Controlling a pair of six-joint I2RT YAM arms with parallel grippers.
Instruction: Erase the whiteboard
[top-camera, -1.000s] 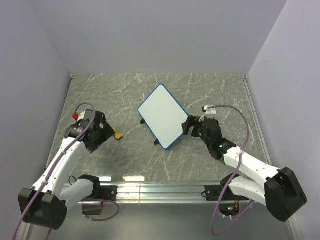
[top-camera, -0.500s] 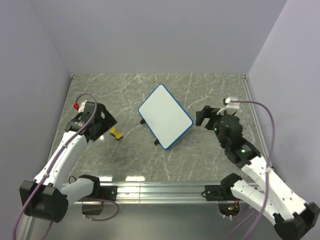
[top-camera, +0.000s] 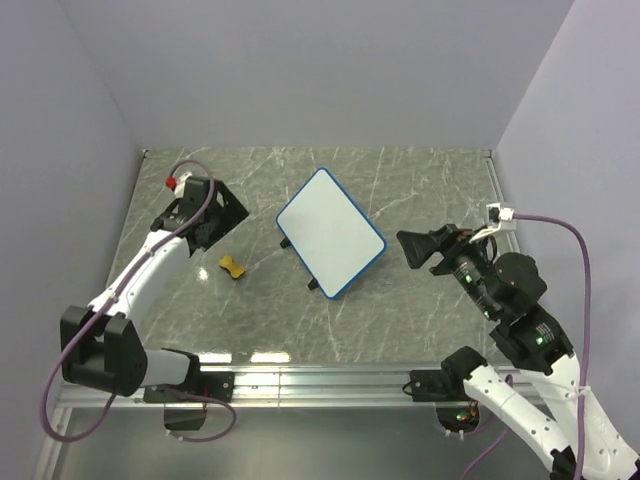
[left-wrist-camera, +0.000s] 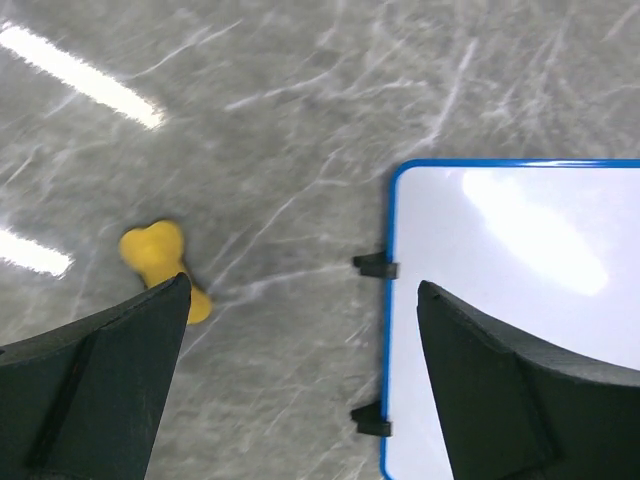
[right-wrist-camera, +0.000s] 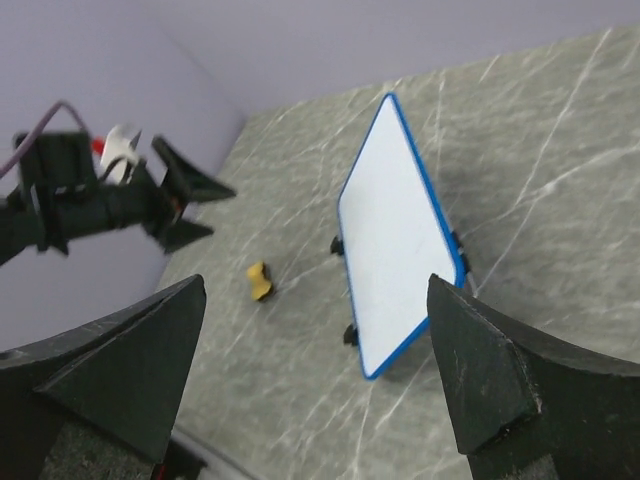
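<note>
- Black fingers (left-wrist-camera: 100, 390) on the left gripper (left-wrist-camera: 302, 288), spread wide and released, nothing between them.
- Just past the tip of the finger on that view's left, on the grey marbled table (left-wrist-camera: 300, 100): small yellow eraser piece (left-wrist-camera: 165, 268), untouched.
- Past the other finger, partly hidden behind its tip: the whiteboard (left-wrist-camera: 500, 280), with a clean white face, a blue rim and two black feet along the nearer edge.
- On the right gripper (right-wrist-camera: 316, 285): fingers likewise far apart, grasping nothing, raised well clear of the table.
- Ahead between those fingers, nearer the right-side one: the whiteboard, standing on its feet, no marks visible.
- Farther out, toward the left-side finger: the yellow piece, then the left gripper by the lilac wall (right-wrist-camera: 100, 60).
</note>
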